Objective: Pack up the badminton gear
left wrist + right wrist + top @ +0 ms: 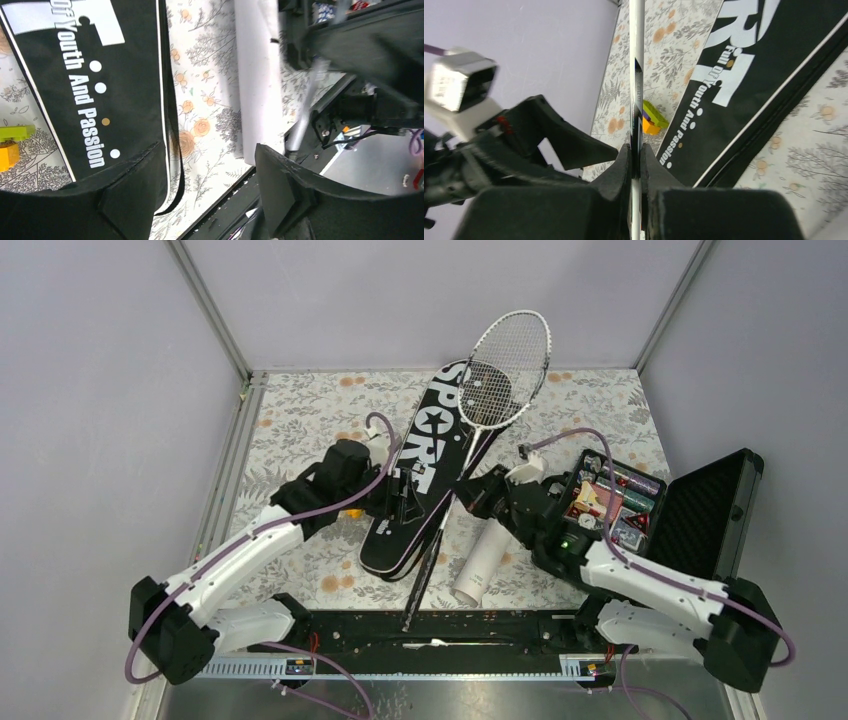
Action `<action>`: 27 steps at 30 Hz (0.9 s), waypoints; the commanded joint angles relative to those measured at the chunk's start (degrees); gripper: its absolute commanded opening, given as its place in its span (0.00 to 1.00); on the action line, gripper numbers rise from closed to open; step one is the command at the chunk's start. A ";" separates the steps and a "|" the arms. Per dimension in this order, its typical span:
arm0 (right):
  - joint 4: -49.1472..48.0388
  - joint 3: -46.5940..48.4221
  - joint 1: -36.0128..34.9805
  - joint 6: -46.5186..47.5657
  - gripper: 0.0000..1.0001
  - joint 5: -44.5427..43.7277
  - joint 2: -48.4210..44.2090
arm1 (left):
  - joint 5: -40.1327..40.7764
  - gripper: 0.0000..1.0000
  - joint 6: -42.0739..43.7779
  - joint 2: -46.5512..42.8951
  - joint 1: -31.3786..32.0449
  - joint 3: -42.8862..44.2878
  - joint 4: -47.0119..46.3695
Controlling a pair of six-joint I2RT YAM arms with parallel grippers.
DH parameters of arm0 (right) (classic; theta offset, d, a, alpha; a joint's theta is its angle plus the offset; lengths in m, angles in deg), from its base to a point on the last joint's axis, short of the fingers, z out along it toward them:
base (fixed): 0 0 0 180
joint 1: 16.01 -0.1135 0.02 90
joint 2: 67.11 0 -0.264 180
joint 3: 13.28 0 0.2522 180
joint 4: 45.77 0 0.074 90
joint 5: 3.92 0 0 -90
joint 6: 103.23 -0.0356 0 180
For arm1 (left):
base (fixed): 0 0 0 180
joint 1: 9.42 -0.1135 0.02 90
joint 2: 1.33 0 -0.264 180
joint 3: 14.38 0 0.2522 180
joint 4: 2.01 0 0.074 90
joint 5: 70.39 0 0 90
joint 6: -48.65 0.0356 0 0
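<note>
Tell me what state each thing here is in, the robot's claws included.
left gripper: open, holding nothing.
right gripper: shut on the racket's shaft.
racket: held by its shaft.
bag: lying flat; zip cannot be told.
white tube: lying on its side.
hard case: lid open.

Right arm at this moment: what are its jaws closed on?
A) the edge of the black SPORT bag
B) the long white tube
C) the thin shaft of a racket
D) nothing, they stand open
C: the right wrist view shows the jaws pressed shut on the thin racket shaft, while the white tube lies free and the black bag sits beside the shaft.
</note>
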 commanded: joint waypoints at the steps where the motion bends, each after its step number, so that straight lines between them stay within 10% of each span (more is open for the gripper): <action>1: 6.97 -0.59 0.75 3.30 0.00 -5.91 -6.91 | 1.64 0.70 2.25 3.24 0.70 0.21 -0.60; 21: 11.96 -11.57 0.71 -1.85 0.00 -4.36 -23.25 | 21.78 0.67 8.99 27.99 9.64 3.30 -10.01; 27: 13.44 -11.36 0.77 -1.71 0.00 -4.74 -25.11 | 25.19 0.49 9.26 33.97 10.86 6.70 -8.41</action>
